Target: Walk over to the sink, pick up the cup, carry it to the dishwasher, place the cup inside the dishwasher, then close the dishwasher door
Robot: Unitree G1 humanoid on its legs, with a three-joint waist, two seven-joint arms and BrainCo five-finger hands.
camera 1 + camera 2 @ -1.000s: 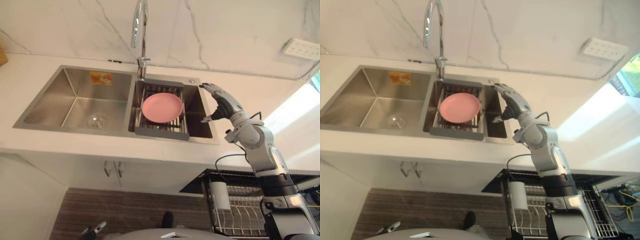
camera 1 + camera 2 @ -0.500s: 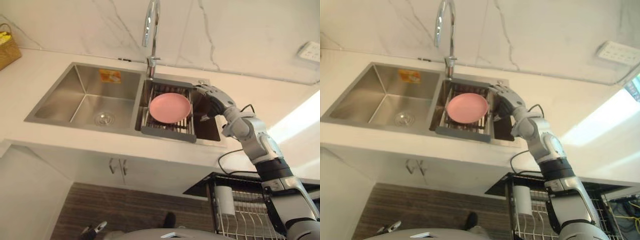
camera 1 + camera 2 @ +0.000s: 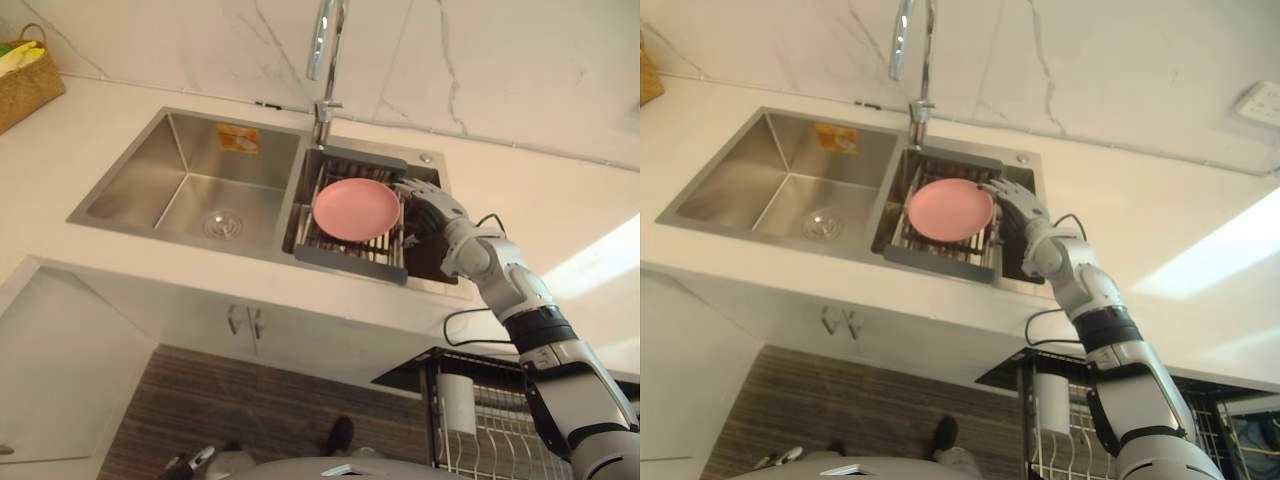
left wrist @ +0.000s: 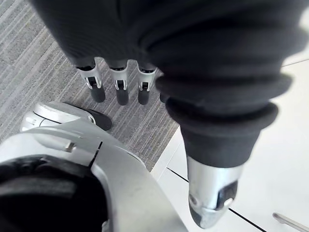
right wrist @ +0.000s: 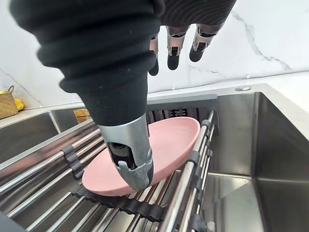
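Right hand: the right hand (image 3: 418, 203) hangs over the right basin of the sink (image 3: 150, 180), at the 3 o'clock edge of a pink plate (image 3: 356, 209). Its fingers are straight and apart and grip nothing. I cannot tell whether the thumb touches the rim.
Left hand: the left hand (image 4: 119, 86) hangs low over the floor with relaxed, empty fingers.
Cup: I cannot tell where it is. The dish under the hand is the plate, lying tilted on a sliding drying rack (image 3: 345, 258).
Risk, wrong object: closing here would likely take the plate instead of a cup, since it is the dish within reach.
Risk, slip: the plate is shallow and tilted on bars, so a thumb-and-finger pinch at one edge may let it pivot or slide toward 9 o'clock.
Risk, collision: the rack's side rail and the basin wall sit close around the hand, so a downward push could jam fingers or shift the rack.
Risk, carry: the dishwasher rack (image 3: 490, 440) lies at 5 o'clock, below the desk (image 3: 60, 150), and a swing down could clip the desk edge.
Writing: a yellow-and-red sticker (image 3: 238, 138) on the left basin's back wall; its print is too small to read.
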